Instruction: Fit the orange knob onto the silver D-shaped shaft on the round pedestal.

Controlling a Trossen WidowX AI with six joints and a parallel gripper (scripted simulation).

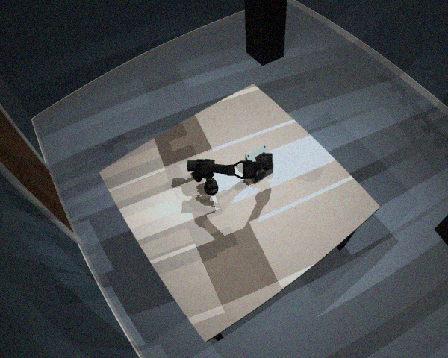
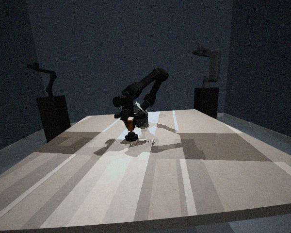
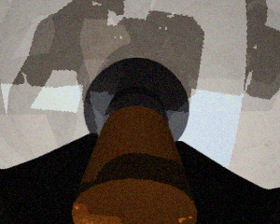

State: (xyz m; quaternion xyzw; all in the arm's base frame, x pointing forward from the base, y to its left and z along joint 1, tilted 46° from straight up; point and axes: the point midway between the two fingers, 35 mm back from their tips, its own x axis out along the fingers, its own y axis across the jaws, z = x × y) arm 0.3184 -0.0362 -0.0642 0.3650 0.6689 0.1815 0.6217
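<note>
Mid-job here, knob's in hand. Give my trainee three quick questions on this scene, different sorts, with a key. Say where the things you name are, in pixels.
1. True or false: the orange knob (image 2: 130, 124) (image 3: 136, 140) lies loose on the table (image 1: 313, 231) (image 2: 228, 185).
2. Fill in: the round pedestal (image 2: 131, 137) (image 3: 137, 72) is ____ in colour.
3. Which is the knob between: (a) the pincer's fingers, (b) two books, (c) two cups?

Key: 1 false; 2 black; 3 a.

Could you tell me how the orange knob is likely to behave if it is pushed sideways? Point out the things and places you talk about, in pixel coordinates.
The orange knob (image 2: 130, 124) (image 3: 136, 135) looks stiff, as its sides show no bulge between the gripper's fingers. Its round, tapering body would probably roll if it were laid down. Standing loose on its narrower lower end, it might tip easily.
</note>
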